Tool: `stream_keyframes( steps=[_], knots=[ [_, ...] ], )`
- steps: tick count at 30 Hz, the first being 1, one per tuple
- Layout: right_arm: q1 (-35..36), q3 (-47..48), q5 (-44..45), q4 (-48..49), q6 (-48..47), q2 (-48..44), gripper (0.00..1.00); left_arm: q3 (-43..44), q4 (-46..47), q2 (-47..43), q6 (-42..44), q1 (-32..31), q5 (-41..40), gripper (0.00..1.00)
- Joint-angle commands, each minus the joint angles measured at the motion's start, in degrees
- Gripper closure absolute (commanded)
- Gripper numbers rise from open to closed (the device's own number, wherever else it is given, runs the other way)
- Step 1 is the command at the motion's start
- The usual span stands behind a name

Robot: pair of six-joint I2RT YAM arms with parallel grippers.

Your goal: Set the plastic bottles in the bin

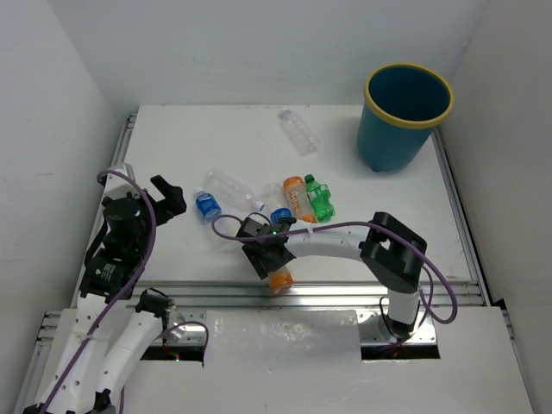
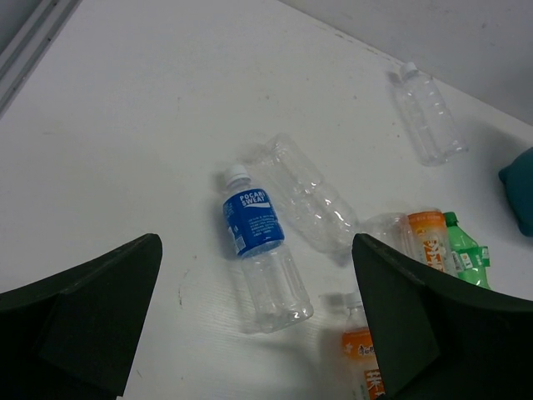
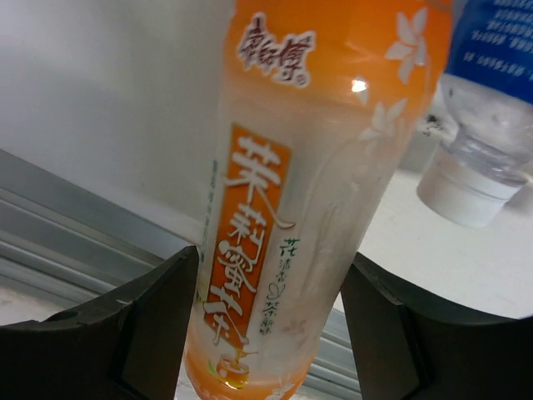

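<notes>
Several plastic bottles lie mid-table: a clear one (image 1: 297,131) far back, another clear one (image 1: 231,185), two blue-labelled ones (image 1: 207,205) (image 1: 280,216), an orange one (image 1: 296,198) and a green one (image 1: 318,198). A second orange bottle (image 3: 283,208) lies at the near table edge (image 1: 279,278), and my right gripper (image 3: 271,267) (image 1: 269,254) is closing on its body, a finger against each side. My left gripper (image 2: 256,250) (image 1: 168,198) hovers open to the left of the left blue-labelled bottle (image 2: 254,225), holding nothing. The teal bin (image 1: 392,142) with its yellow rim stands upright at the far right.
A metal rail (image 1: 345,293) runs along the near table edge just beyond the second orange bottle. White walls close in on both sides. The bin's edge (image 2: 520,192) shows at the right of the left wrist view.
</notes>
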Motion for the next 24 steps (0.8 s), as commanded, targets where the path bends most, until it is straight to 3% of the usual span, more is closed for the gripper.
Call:
stream_keyframes(
  steps=[1, 5, 6, 7, 9, 14, 17, 20, 21, 24],
  knots=[
    [1.31, 2.38, 1.44, 1.16, 1.85, -0.41, 0.33, 0.27, 1.93, -0.5, 0.2, 0.55, 0.71, 0.04],
    [1.49, 2.38, 1.45, 1.34, 2.03, -0.67, 0.45, 0.27, 2.11, -0.41, 0.2, 0.55, 1.06, 0.04],
    [1.58, 2.64, 1.53, 1.25, 2.03, -0.67, 0.52, 0.27, 2.11, -0.32, 0.2, 0.55, 1.06, 0.04],
    [1.93, 2.73, 1.53, 0.99, 1.94, -1.54, 0.73, 0.27, 2.11, -0.32, 0.2, 0.55, 1.06, 0.04],
    [3.41, 2.99, 3.1, 0.73, 1.94, -3.74, 0.84, 0.27, 2.11, -0.41, 0.2, 0.55, 1.15, 0.04],
    [4.22, 5.98, 7.67, -1.91, -1.56, -18.66, 0.87, 0.18, 2.2, -0.32, 0.29, 0.47, 1.5, 0.04],
    [1.85, 9.91, 16.02, -4.28, -7.18, -27.02, 0.87, 0.27, 2.29, 0.03, 0.29, 0.55, 1.41, 0.04],
    [-10.07, 14.58, 13.33, -3.06, -14.3, -31.77, 0.87, 0.27, 2.2, 0.2, 0.29, 0.55, 1.24, 0.04],
    [-17.68, 15.99, 12.35, -2.1, -15.97, -32.31, 0.87, 0.27, 2.2, 0.38, 0.29, 0.55, 1.15, 0.04],
    [-28.69, 24.06, 10.95, 1.95, -25.44, -29.78, 0.87, 0.1, 2.29, 0.55, 0.29, 0.55, 1.41, 0.04]
  ],
)
